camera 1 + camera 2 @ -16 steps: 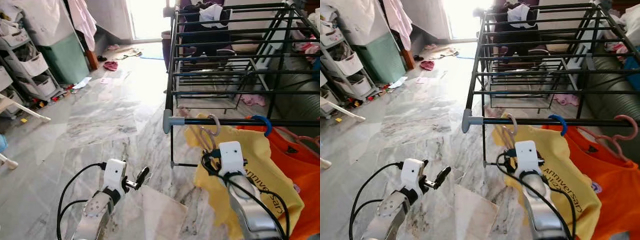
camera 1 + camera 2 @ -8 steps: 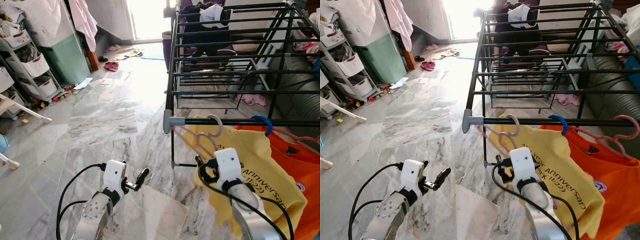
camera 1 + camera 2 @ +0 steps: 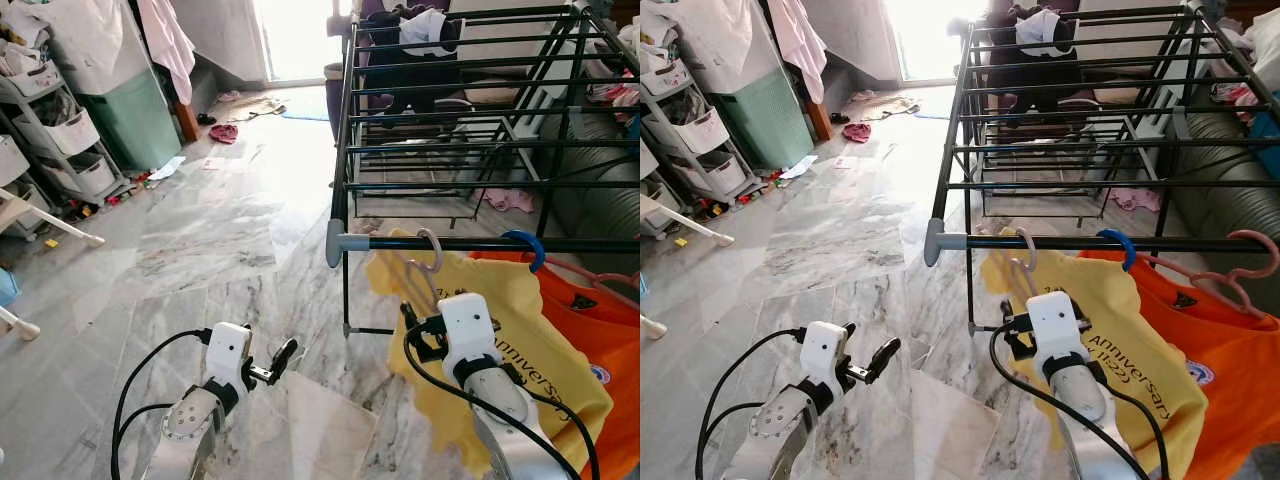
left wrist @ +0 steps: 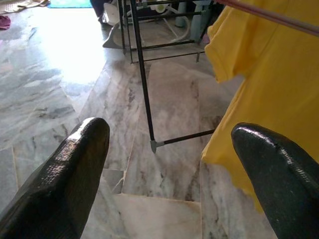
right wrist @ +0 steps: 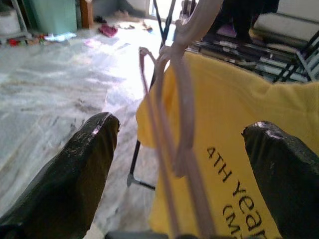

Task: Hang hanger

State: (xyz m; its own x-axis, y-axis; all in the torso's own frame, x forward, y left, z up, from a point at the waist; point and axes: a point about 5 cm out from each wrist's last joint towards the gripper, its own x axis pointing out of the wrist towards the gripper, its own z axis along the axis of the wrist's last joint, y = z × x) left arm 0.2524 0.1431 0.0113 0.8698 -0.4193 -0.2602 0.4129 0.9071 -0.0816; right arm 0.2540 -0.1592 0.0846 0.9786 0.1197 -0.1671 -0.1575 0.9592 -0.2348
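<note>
An empty pale pink hanger (image 3: 428, 262) in front of a yellow T-shirt (image 3: 520, 330) hangs by its hook on the front black bar (image 3: 470, 243) of the drying rack. My right gripper (image 5: 182, 134) is just below and in front of the hook; it is open, and its fingers (image 5: 92, 164) stand wide apart on either side of the hanger's neck without touching it. Low over the marble floor to the left, my left gripper (image 3: 277, 360) is open and holds nothing.
An orange shirt (image 3: 600, 330) on a pink hanger (image 3: 525, 245) hangs right of the yellow one. Dark clothes (image 3: 410, 50) drape the rack's far end. Shelves with baskets (image 3: 60, 130) and a green bin (image 3: 125, 110) stand at left.
My right arm dipped down and left, then rose again under the hook. The hanger and yellow shirt swung on the bar. My left arm barely moved.
</note>
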